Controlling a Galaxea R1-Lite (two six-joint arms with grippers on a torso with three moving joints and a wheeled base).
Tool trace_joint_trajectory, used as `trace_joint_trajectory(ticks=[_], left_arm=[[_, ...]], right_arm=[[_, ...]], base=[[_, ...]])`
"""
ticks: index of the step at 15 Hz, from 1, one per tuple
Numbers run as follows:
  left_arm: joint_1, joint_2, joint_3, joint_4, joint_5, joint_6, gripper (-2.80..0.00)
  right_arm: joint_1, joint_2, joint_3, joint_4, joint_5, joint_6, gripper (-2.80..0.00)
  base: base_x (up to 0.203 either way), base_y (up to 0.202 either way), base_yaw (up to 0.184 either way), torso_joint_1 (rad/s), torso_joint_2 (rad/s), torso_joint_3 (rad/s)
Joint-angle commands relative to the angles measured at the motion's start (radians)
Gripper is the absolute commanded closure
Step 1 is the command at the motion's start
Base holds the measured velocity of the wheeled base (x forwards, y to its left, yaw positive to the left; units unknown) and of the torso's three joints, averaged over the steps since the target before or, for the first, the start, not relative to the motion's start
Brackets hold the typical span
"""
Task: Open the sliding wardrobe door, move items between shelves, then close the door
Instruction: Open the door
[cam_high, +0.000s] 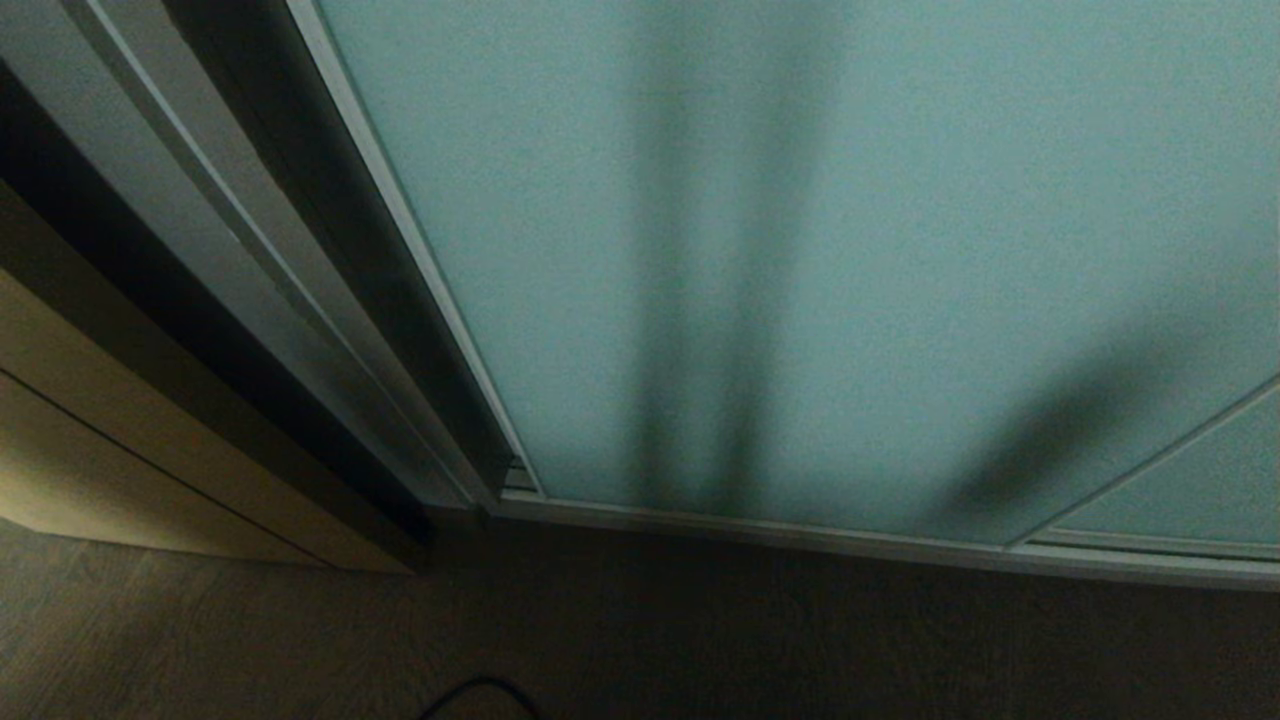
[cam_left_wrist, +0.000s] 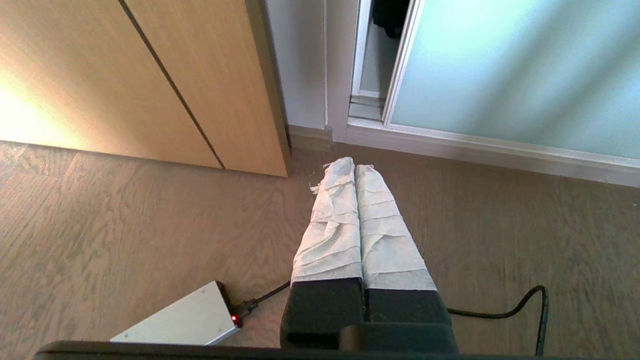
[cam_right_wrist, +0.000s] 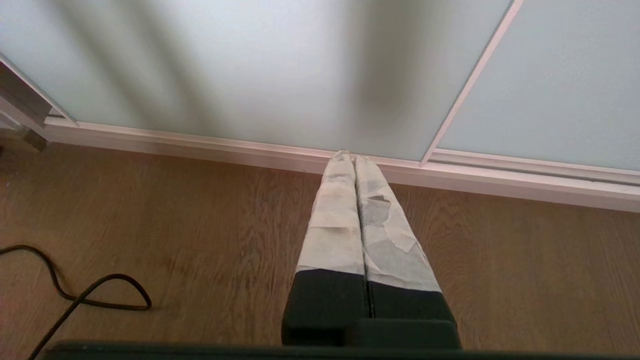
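Note:
The sliding wardrobe door is a frosted pale blue-green glass panel in a thin silver frame, and it fills the head view. Neither arm shows there. My left gripper hangs shut and empty over the wood floor, short of the door's left edge. A narrow gap stands open at that edge, with a dark shape inside that I cannot identify. My right gripper is shut and empty too, and it points at the foot of the door. The shelves are hidden behind the glass.
A beige wooden cabinet stands left of the wardrobe. A silver box with a red light and a black cable lie on the floor beneath the left arm. More cable loops nearby. A second glass panel overlaps on the right.

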Motion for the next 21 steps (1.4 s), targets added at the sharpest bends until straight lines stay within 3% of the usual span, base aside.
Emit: trace_joint_trajectory(ticks=[1, 16, 18, 21], left_arm=[[0.000, 0.001, 0.000, -0.001, 0.000, -0.001, 0.00], [0.001, 0.001, -0.005, -0.035, -0.001, 0.007, 0.00], [0.001, 0.005, -0.087, -0.096, -0.026, 0.014, 0.00], [0.001, 0.107, -0.351, -0.122, -0.042, 0.029, 0.00]], right_arm=[[0.000, 0.000, 0.000, 0.000, 0.000, 0.000, 0.00], [0.000, 0.000, 0.000, 0.000, 0.000, 0.000, 0.00], [0.000, 0.001, 0.000, 0.000, 0.000, 0.000, 0.00], [0.000, 0.000, 0.000, 0.000, 0.000, 0.000, 0.00]], base=[[0.000, 0.000, 0.000, 0.000, 0.00, 0.000], [0.000, 0.000, 0.000, 0.000, 0.00, 0.000], [0.000, 0.000, 0.000, 0.000, 0.00, 0.000], [0.000, 0.000, 0.000, 0.000, 0.00, 0.000]])
